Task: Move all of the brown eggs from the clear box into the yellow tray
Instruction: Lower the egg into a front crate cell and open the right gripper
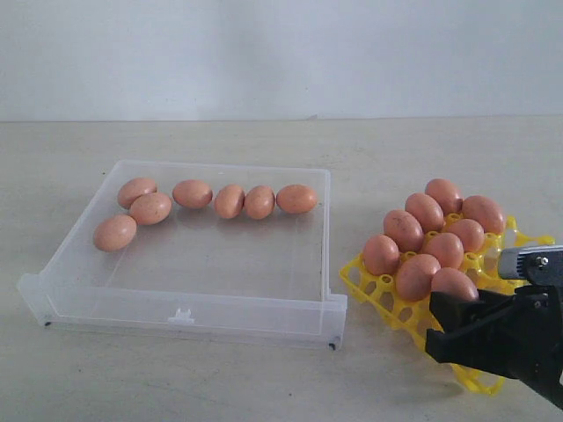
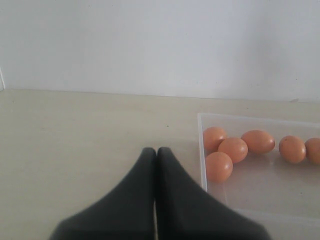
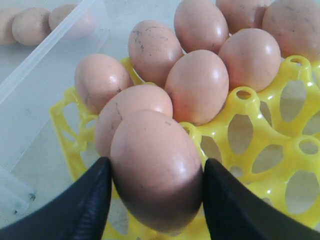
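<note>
My right claw is grasping one brown egg by its two sides, low over the yellow tray, where other eggs sit close together. Seven brown eggs lie near the far wall of the clear box. My left claw is clenched and empty, above the table beside that box.

No lettering, number or sign is readable on the clear box, yellow tray or brown eggs.
</note>
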Controlling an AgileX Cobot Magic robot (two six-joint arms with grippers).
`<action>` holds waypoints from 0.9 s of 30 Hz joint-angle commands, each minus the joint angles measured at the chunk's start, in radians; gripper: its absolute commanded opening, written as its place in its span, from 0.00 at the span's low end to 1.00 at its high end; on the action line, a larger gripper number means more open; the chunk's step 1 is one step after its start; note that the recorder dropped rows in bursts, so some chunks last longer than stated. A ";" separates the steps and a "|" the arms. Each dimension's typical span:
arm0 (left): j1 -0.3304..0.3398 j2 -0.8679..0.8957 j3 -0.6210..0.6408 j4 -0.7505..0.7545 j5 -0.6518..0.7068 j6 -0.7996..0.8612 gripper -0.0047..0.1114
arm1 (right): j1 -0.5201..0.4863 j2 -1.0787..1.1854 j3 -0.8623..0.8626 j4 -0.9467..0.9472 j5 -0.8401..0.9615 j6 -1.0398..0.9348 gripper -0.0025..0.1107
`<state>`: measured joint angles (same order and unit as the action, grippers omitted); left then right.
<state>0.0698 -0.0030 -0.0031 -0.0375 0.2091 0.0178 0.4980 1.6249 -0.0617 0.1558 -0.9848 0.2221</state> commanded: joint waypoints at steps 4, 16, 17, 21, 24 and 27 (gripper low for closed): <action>0.001 0.003 0.003 0.002 -0.006 0.002 0.00 | 0.000 0.002 0.000 -0.011 -0.013 0.019 0.17; 0.001 0.003 0.003 0.002 -0.006 0.002 0.00 | 0.000 0.002 0.000 -0.011 0.009 0.027 0.49; 0.001 0.003 0.003 0.002 -0.006 0.002 0.00 | 0.000 0.002 0.000 -0.011 0.009 0.027 0.49; 0.001 0.003 0.003 0.002 -0.006 0.002 0.00 | 0.000 0.002 0.000 -0.011 0.014 0.025 0.49; 0.001 0.003 0.003 0.002 -0.006 0.002 0.00 | 0.000 0.002 0.000 -0.011 0.023 0.025 0.49; 0.001 0.003 0.003 0.002 -0.006 0.002 0.00 | 0.000 0.002 0.000 -0.011 0.030 0.025 0.49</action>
<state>0.0698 -0.0030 -0.0031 -0.0375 0.2091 0.0178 0.4980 1.6249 -0.0617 0.1500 -0.9638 0.2485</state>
